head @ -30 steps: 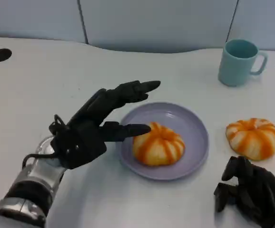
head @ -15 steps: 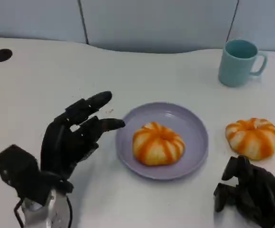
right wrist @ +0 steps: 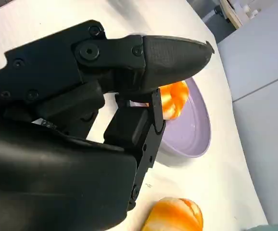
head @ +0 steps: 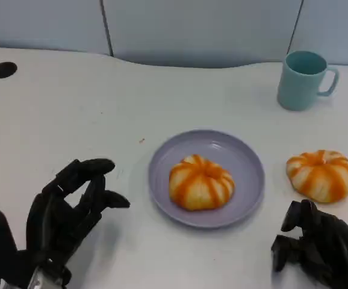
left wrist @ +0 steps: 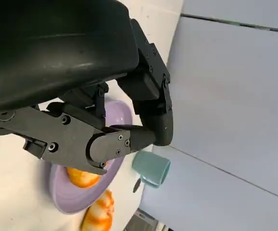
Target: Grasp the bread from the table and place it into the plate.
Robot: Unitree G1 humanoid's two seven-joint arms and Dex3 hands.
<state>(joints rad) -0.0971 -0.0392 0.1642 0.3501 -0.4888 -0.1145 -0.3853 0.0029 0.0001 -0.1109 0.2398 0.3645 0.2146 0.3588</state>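
Hands sit nearest the robot, on either side of the lavender plate. Nearer than the plate and well to its left, the left hand is raised off the white table with its fingers curling in and nothing in them. Nearer than the plate and to its right, the right hand rests low by the table's edge, fingers curled in — it holds nothing that can be seen.

One bread lies inside the plate, a little toward the near rim, apart from both hands. It is a round, domed bun with orange stripes running out from its crown, so it has no clear long axis and points no particular way.

A second bread of the same look lies on the table just right of the plate, beyond the right hand.

Farther back, beyond the plate and to its right, stands an upright teal mug, handle turned away from the plate.
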